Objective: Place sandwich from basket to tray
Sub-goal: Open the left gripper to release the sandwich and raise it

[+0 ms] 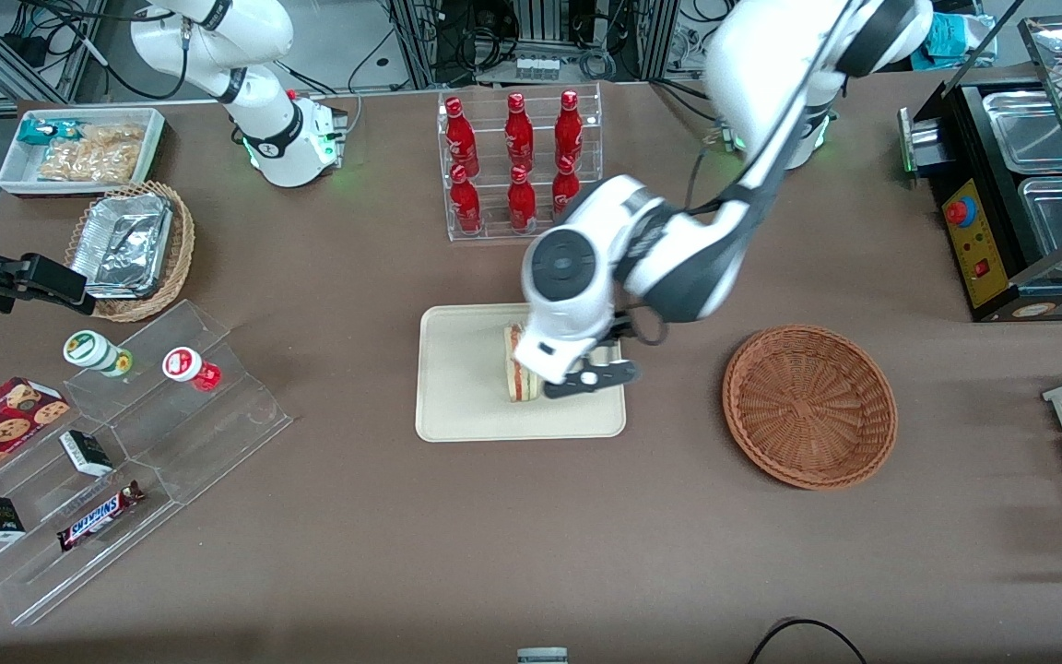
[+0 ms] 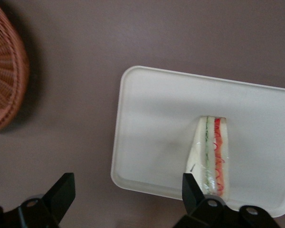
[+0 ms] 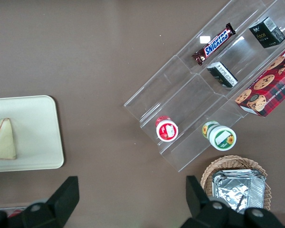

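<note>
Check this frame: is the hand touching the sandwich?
Apart. The left wrist view shows the hand open and raised above the tray, with the sandwich lying free on it.

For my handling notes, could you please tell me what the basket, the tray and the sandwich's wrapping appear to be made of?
The basket looks like reddish-brown woven wicker, with visible radiating strands. The tray seems to be matte cream plastic, smooth with a low moulded rim. The sandwich lying on it appears wrapped in clear film, faintly glossy over the bread. The gripper hovers above the tray, fingers open.
</note>
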Available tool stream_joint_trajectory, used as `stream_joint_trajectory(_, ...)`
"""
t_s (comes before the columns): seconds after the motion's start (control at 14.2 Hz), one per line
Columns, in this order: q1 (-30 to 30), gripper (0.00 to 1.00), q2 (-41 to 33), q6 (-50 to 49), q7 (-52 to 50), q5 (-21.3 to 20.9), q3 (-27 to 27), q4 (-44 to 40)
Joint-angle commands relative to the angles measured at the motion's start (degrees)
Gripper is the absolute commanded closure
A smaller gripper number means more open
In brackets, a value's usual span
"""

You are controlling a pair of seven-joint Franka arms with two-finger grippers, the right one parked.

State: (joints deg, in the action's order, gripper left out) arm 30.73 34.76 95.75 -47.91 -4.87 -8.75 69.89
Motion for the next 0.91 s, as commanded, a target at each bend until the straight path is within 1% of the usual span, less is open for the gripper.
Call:
stream_joint_trajectory(0.0, -6.27, 0.01, -13.54, -1.25, 6.76, -0.22, -0.57, 13.67)
stream_joint_trajectory(0.14, -10.32, 0.00, -20.05, -4.33, 10.71, -0.14, -0.57, 18.24)
stream_joint_trajectory(0.35, -16.82, 0.00, -27.09, -6.62, 18.78, -0.05, -0.57, 23.53)
stream_joint_trajectory(0.42, -18.67, 0.00, -28.76, -7.76, 21.34, 0.74, -0.57, 24.50)
stream_joint_trajectory(0.63, -22.63, 0.00, -33.25, -10.23, 25.32, 0.92, -0.39, 26.44)
stream_joint_trajectory(0.84, -26.41, 0.00, -35.11, -11.63, 30.31, 0.92, -0.39, 26.53)
